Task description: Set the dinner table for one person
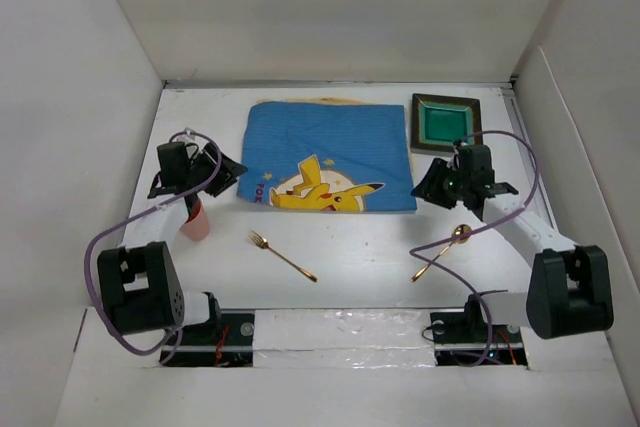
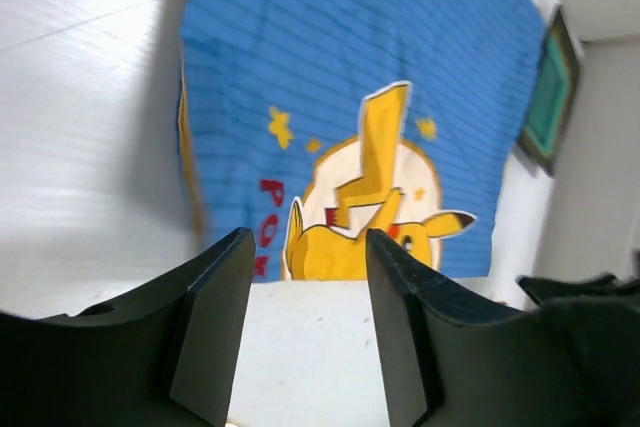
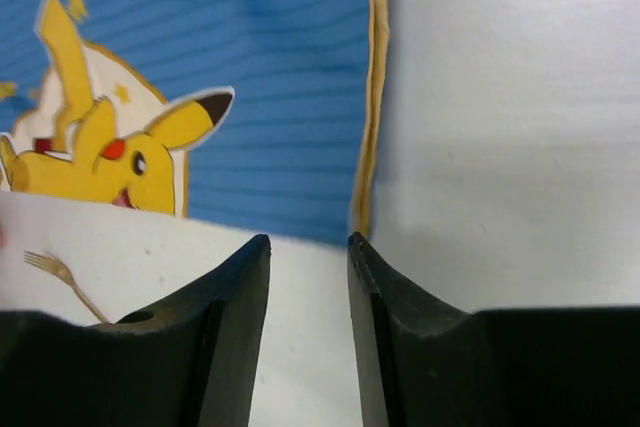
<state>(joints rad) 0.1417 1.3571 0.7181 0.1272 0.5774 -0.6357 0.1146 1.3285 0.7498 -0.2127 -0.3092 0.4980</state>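
Tabletop (image 1: 370, 247): one mat (image 1: 330, 147), one empty plate (image 1: 445, 122), one fork (image 1: 282, 255), one spoon (image 1: 440, 252), one cup (image 1: 197, 225). Left end effector (image 2: 305, 247) and right end effector (image 3: 308, 242) released.

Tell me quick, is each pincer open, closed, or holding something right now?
Left pincer: open, holding nothing.
Right pincer: open with a narrower gap, holding nothing.
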